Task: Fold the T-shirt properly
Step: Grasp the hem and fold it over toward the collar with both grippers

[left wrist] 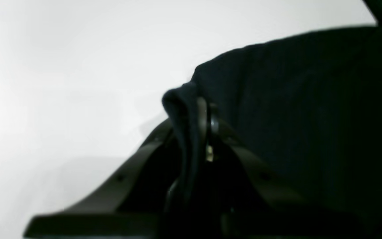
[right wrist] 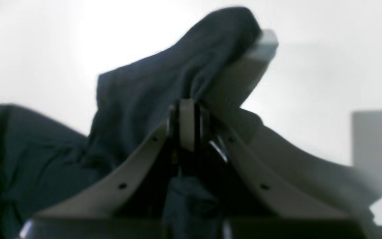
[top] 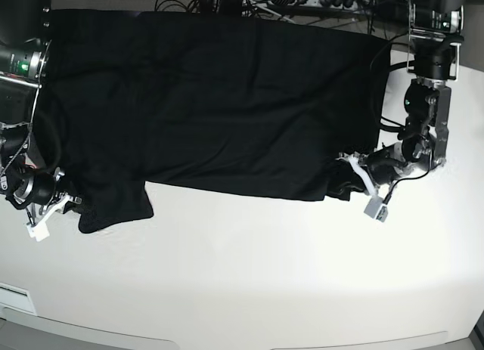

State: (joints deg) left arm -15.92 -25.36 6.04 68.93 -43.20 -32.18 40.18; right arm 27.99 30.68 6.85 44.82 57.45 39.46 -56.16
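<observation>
T-shirt (top: pixel 212 100) lies spread plain side up across the far half of the white counter (top: pixel 249 274), its long edge running side to side; no print shows. Your left gripper (top: pixel 354 176) is raised at the near corner on the base view's right, jaws closed on a pinch of black cloth, which the left wrist view shows bunched between them. Your right gripper (top: pixel 66 202) mirrors it at the near corner on the other side, jaws shut on a raised fold, cloth draped over one finger (right wrist: pixel 244 71). Both hold the near edge at its ends, likely so you can lift it evenly and carry it over for a fold. Judged early: the cloth is still mostly flat, with no clean fold visible.
</observation>
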